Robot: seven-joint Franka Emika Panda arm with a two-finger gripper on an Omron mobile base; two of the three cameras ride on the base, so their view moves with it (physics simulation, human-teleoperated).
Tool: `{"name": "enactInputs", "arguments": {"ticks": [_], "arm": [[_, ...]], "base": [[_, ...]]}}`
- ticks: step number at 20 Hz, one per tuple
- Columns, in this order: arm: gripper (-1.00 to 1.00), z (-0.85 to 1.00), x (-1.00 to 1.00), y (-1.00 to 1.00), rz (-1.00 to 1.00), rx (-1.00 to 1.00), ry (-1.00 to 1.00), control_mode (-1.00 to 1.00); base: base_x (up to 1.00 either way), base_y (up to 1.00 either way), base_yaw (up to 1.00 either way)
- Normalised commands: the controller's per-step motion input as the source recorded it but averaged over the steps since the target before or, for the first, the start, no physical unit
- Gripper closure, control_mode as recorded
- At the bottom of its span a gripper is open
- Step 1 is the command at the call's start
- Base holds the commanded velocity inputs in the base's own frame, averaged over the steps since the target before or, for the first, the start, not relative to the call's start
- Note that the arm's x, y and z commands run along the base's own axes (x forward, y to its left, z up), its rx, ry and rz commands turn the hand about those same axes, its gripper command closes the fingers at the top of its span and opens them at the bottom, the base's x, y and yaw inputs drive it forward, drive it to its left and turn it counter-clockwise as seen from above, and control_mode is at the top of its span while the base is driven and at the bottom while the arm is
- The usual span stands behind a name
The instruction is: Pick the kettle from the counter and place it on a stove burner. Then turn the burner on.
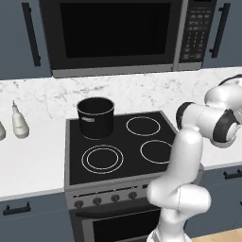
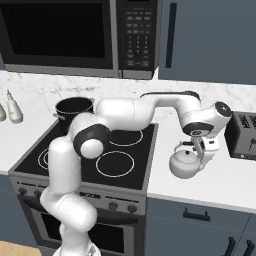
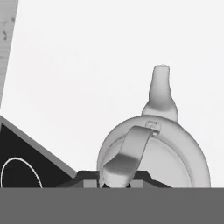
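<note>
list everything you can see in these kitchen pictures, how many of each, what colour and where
kettle: one, silvery-grey, on the counter right of the cooktop, under the gripper
counter: one, plain white, both sides of the cooktop
cooktop: one, black glass
double-ring burner: one, white rings, front left of the cooktop
single-ring burners: two in the left base view, white, right side
pot: one, black, back left of the cooktop
bottle: one whole, white, on the left counter; part of another at the edge
microwave: one, dark, above the cooktop
toaster: one, dark, far right counter
stove knobs: a row, dark, front panel
cabinets: blue-grey, above and below
gripper: one, at the kettle handle; grip unclear
</note>
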Motion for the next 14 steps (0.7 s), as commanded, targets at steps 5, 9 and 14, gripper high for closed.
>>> {"name": "enactInputs", "arguments": {"ticks": [5,9,14], "arm": [[1.00,0.58,-0.39,0.94,0.00,0.00,-0.23,-1.00],[1.00,0.51,-0.34,1.00,0.00,-0.03,-0.27,-1.00],[1.00,0.57,-0.26,1.00,0.00,-0.11,-0.25,-1.00]], "base": [[0.00,0.00,0.00],[0.00,0.00,0.00],[0.00,0.00,0.00]]}}
